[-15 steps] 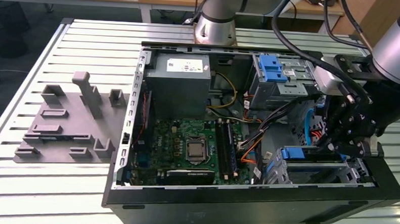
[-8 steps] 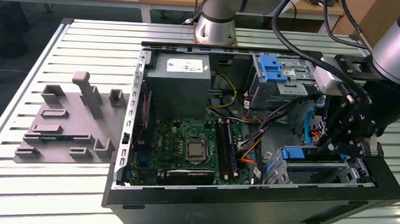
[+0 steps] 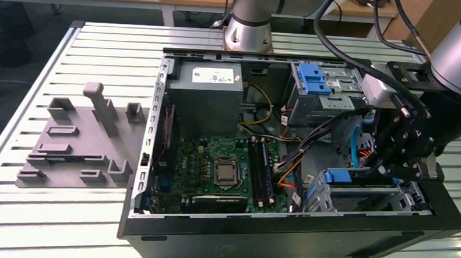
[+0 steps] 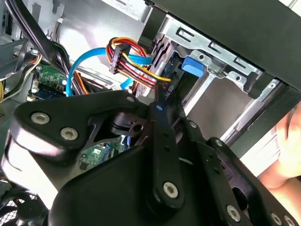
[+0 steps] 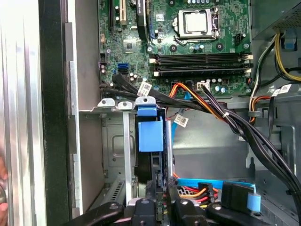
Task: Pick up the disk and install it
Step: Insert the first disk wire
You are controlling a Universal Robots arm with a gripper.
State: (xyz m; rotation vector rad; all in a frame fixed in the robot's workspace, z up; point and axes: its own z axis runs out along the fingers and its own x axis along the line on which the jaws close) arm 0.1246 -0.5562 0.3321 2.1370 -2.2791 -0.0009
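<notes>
- Held by the gripper (image 3: pixel 392 162) fingers: nothing.
- Below the gripper: drive bay (image 3: pixel 367 196), disk partly entered.
- Remaining, apparently: full seating.

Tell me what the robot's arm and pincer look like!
The arm is made of smooth silver-grey tubes with darker grey joints, and thick black cables loop along it. Its pincer is black, built from chunky flat metal links pinned together with shiny round silver bolts, seen close up in the second wrist view.
</notes>
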